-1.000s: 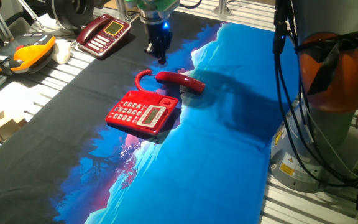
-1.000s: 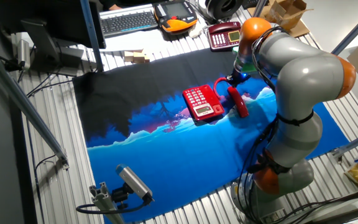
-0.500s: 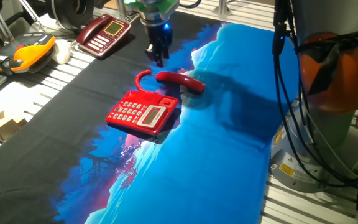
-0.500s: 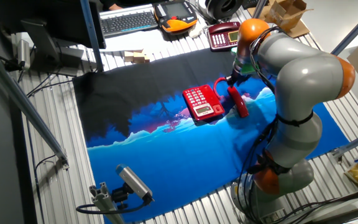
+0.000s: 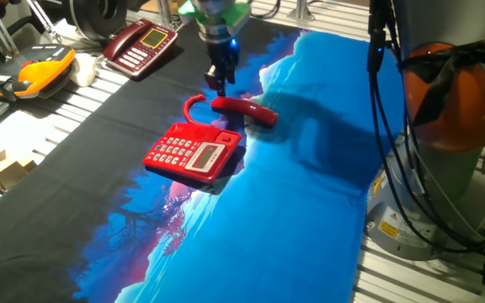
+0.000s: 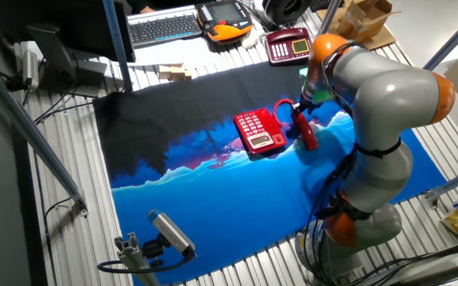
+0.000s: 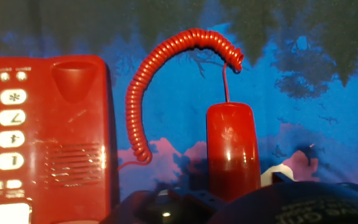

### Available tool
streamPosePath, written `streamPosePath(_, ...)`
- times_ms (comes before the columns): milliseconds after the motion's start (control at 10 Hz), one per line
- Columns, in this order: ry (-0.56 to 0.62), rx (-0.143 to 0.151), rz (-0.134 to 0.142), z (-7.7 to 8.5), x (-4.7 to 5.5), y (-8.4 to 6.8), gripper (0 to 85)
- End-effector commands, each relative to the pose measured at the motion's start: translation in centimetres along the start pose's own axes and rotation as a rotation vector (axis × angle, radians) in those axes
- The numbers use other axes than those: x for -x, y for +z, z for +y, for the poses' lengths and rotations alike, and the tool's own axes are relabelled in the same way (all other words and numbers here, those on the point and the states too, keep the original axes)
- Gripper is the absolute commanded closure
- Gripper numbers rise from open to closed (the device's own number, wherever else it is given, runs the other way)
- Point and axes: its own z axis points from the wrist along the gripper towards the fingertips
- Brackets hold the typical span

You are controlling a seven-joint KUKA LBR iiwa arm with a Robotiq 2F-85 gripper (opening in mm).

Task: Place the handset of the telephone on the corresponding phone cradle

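Our claw (image 5: 218,80) hangs over the far end of the handset (image 5: 244,110), just above the spot where the cord (image 5: 194,107) meets the receiver; its fingers are partly spread, though we cannot tell from any view whether they are still moving. We see nothing held in it.

We see the handset lying flat on the blue part of the mat (image 5: 293,210), off the telephone (image 5: 194,152) and just beyond its far right edge, apart from the body. In the other fixed view the handset (image 6: 305,131) lies to the right of the telephone (image 6: 259,131). Its curly cord (image 7: 166,81) arches from the receiver's end over to the telephone's side in the hand view, where the handset (image 7: 232,149) stands lengthwise at centre and the telephone (image 7: 42,134) fills the left.

We see the phone cradle (image 7: 73,78) bare, its recessed earpiece cup showing.

Farther off at the far left we note a darker maroon phone (image 5: 141,44) on the slatted table (image 5: 49,118).
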Motion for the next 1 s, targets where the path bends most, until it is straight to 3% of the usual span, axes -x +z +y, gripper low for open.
streamPosePath(0,-0.005,0.006,-0.012,-0.3,-0.3,0.6,17.0)
streamPosePath(500,-0.019,0.02,-0.026,-0.8,-1.2,3.3,17.0)
streamPosePath(900,-0.012,0.025,-0.036,-1.0,-2.4,5.0,17.0)
